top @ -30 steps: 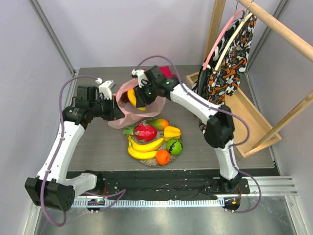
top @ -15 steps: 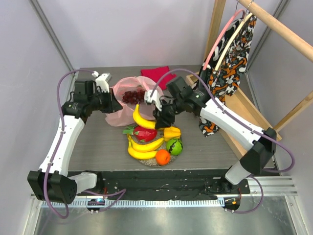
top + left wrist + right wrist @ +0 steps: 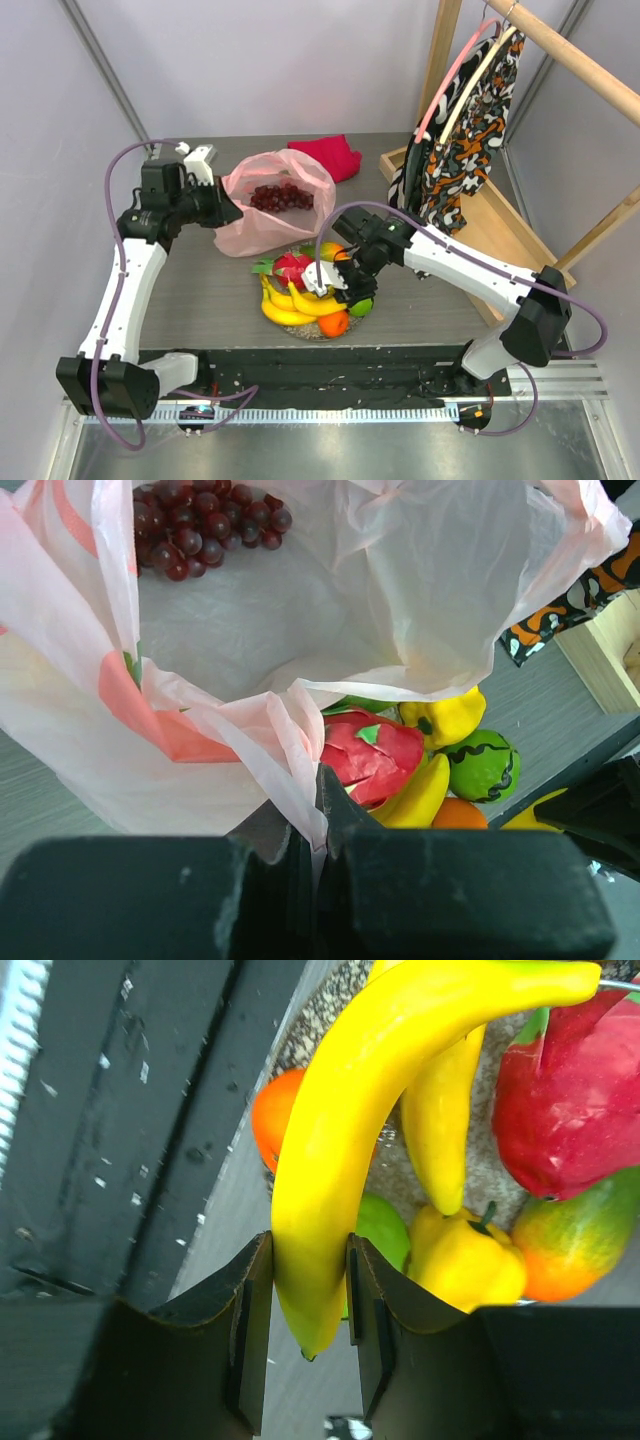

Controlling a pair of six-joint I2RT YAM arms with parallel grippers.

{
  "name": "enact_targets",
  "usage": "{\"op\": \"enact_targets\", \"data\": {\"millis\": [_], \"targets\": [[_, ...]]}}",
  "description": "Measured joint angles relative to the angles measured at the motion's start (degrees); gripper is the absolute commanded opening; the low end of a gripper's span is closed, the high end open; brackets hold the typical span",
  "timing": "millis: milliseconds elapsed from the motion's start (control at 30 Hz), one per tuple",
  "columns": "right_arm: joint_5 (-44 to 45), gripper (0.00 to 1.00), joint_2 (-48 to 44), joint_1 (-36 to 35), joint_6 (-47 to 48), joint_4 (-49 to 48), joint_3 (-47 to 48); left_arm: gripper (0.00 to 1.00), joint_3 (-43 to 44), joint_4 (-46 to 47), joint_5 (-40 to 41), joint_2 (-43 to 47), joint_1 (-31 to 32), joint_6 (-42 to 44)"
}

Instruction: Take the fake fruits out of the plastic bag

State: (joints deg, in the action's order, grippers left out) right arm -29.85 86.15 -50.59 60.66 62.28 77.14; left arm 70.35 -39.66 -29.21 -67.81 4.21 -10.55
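1. Right gripper (image 3: 310, 1290) – jaws part-open, clamped on the lower end of a yellow banana (image 3: 350, 1110), which hangs low over the fruit pile.
2. Left gripper (image 3: 318, 780) – fully shut, pinching a fold of the plastic bag (image 3: 350, 590) at its near rim and holding the mouth open.
3. Fruits out of the bag, heaped on the glittery plate (image 3: 485, 1155): dragon fruit (image 3: 292, 268), mango (image 3: 330, 250), yellow pepper (image 3: 445, 718), small watermelon (image 3: 483, 765), orange (image 3: 275, 1110), and a second banana (image 3: 440, 1110).
4. Fruit left in the bag: dark grapes (image 3: 280, 196), lying on its far inner wall. The task looks nearly done.
5. Risks, release:
   - The pile is crowded, so a banana let go on top may slide off the plate onto the table (image 3: 200, 290).
   - The orange sits at the plate's near edge and looks the likeliest to be nudged off.
6. Risks, bag:
   - The film is thin and crinkly; if the pinched fold slips, the mouth could fall shut over the grapes.
   - A grab at the grapes could catch film along with them and drag the bag.
7. Surroundings: a red cloth (image 3: 325, 157) lies just behind the bag; a wooden rack (image 3: 560, 45) with a patterned garment (image 3: 465, 130) stands to the right, near the right arm.
8. In the way: the fruit pile lies between the right gripper and the bag mouth, so reaching the grapes probably means lifting clear of it first.
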Motion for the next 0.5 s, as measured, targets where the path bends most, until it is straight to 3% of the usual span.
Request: {"op": "enact_targets", "data": {"millis": [133,300,500], "targets": [[2.5,0.36,0.3,-0.7,6.5,0.3,-0.3,0.03,0.0,0.0,-0.4,1.0,-1.0,-0.1],[5.9,0.79,1.2,-1.1,12.1,-2.2,-2.7,0.04,-0.2,0.1,-0.9,1.7,-2.3,-0.8],[11.2,0.90,-3.7,-0.7,12.8,-10.7,-12.3,0.06,-0.6,0.0,-1.6,2.3,-3.2,-1.2]]}}
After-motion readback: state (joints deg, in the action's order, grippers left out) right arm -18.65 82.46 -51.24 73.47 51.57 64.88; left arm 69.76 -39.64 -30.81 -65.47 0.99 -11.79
